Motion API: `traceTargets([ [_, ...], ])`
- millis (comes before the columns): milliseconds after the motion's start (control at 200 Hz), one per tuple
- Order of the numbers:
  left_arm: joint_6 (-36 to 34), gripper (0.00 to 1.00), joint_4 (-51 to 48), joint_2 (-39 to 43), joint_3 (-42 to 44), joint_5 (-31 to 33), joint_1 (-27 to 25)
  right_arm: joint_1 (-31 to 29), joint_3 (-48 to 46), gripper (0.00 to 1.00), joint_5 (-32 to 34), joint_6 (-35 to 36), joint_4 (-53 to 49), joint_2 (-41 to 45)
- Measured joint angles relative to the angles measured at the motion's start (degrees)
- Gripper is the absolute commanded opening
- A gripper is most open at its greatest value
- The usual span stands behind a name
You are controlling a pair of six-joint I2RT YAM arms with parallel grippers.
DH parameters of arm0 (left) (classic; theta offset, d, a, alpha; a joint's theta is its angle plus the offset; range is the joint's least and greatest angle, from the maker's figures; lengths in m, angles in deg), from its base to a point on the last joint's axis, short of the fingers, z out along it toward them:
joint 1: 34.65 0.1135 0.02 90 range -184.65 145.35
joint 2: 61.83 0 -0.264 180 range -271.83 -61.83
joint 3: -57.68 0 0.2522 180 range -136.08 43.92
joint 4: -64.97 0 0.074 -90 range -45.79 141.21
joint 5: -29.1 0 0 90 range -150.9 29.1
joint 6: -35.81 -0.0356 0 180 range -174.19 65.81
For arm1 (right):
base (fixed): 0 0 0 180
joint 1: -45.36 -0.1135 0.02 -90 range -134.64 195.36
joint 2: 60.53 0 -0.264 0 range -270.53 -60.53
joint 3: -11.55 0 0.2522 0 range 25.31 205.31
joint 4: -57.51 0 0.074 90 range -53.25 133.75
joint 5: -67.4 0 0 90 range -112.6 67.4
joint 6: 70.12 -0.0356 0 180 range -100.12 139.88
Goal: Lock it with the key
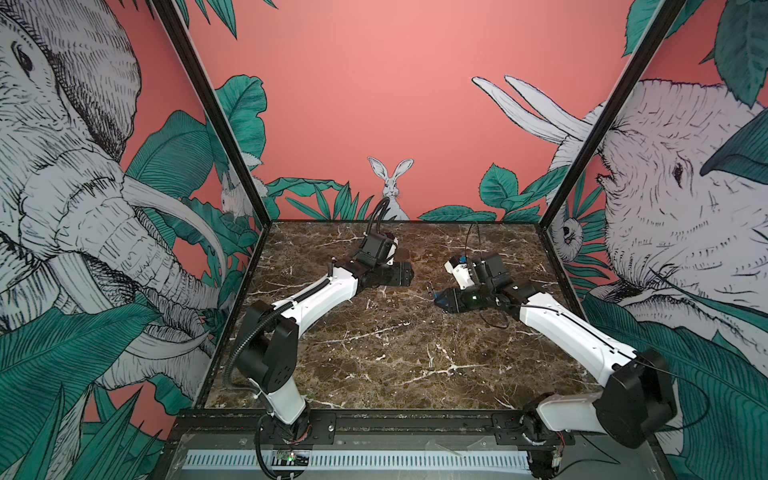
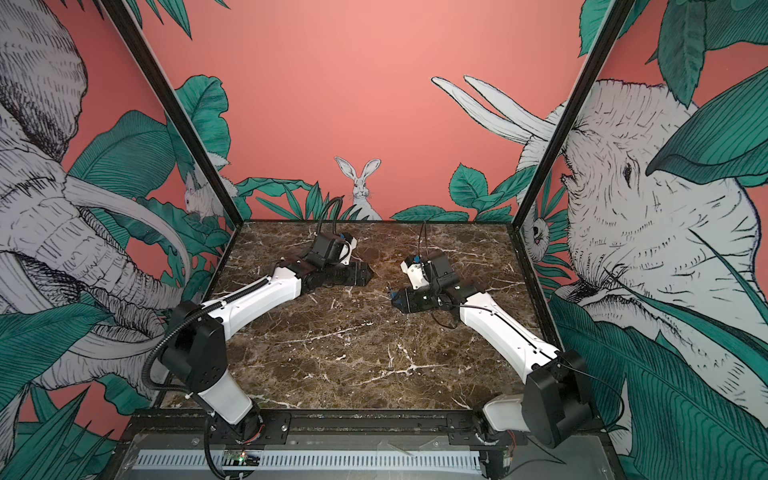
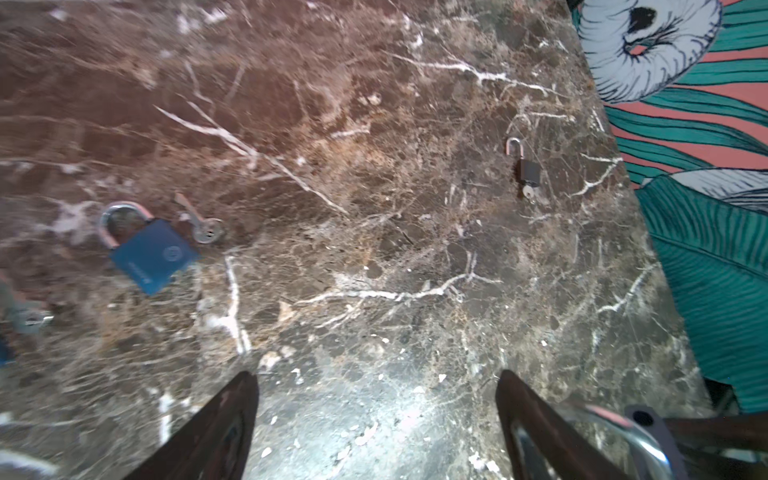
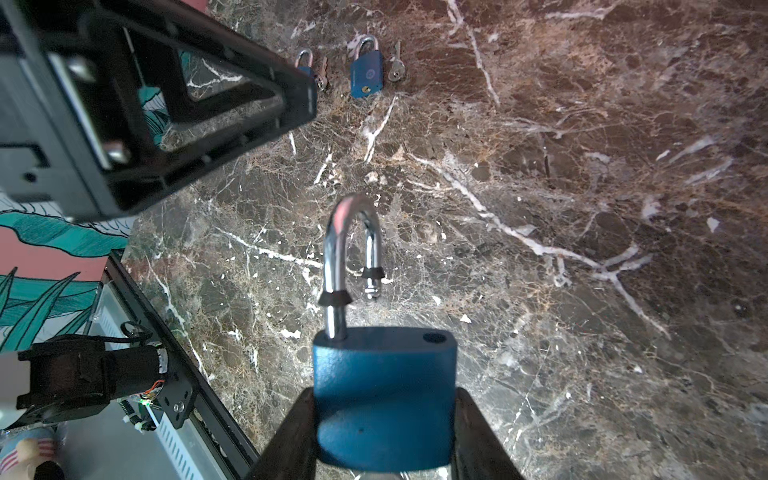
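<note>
My right end effector is clenched on the body of a blue padlock. Its shackle is open, with one leg out of the body. I hold it above the counter, about midway between the left and right edges. My left end effector hangs close by, released, fingers wide with nothing between them. Farther out, a second padlock lies flat with a key just beside it. A black padlock lies near the right edge.

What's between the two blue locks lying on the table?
A small key, close beside the little blue lock, with the bigger blue lock on its other side. The right wrist view shows it.
</note>
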Motion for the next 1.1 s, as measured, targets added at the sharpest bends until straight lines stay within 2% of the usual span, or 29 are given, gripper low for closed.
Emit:
traceTargets([
  [540,7.87,0.83,7.52,0.70,2.84,-9.79,-0.50,0.00,-0.37,0.22,-0.81,-1.68,2.64,-0.83],
  [1100,12.48,0.75,9.53,1.70,3.41,-12.79,-2.60,-0.37,-0.33,0.22,-1.46,-1.95,3.85,-2.60],
])
